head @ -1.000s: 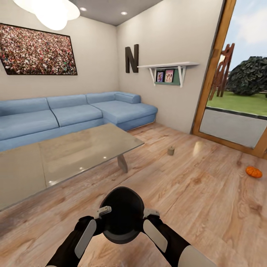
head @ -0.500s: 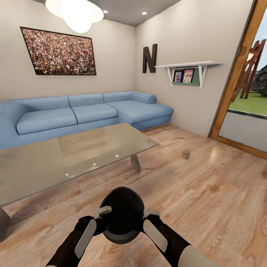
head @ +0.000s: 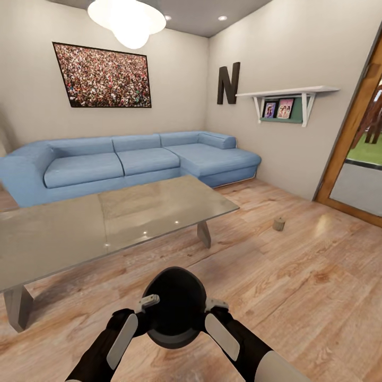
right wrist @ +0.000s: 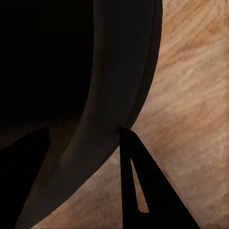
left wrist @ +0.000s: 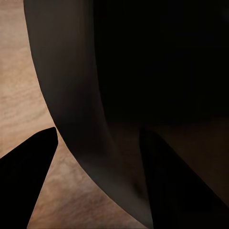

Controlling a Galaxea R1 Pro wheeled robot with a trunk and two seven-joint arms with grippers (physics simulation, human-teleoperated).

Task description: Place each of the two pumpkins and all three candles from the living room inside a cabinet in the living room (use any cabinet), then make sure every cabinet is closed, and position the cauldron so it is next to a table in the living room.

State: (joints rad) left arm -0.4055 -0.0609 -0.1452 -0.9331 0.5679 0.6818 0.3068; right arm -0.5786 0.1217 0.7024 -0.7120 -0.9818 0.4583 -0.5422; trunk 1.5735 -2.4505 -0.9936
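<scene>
I hold the black cauldron point(head: 175, 303) low in front of me over the wooden floor, one gripper on each side of its rim. My left gripper point(head: 150, 303) is shut on the rim's left side and my right gripper point(head: 215, 306) on its right. In the left wrist view the cauldron's wall point(left wrist: 71, 71) runs between the fingers of the left gripper point(left wrist: 98, 131). The right wrist view has the cauldron's rim point(right wrist: 124, 57) pinched in the right gripper point(right wrist: 86, 129). The glass-topped low table point(head: 79, 228) stands just ahead to the left. One candle point(head: 278, 224) stands on the floor at the right. Pumpkins and cabinet are out of view.
A blue corner sofa point(head: 132, 162) lines the far walls behind the table. A wall shelf point(head: 286, 93) hangs at the right, and a wood-framed glass door point(head: 350, 154) stands at the far right. Bare wooden floor point(head: 297, 286) stretches right of the table.
The whole view has swung left: table, sofa and candle slid to the right in the picture, and the pumpkin by the door left it. Both grippers hold the cauldron as before.
</scene>
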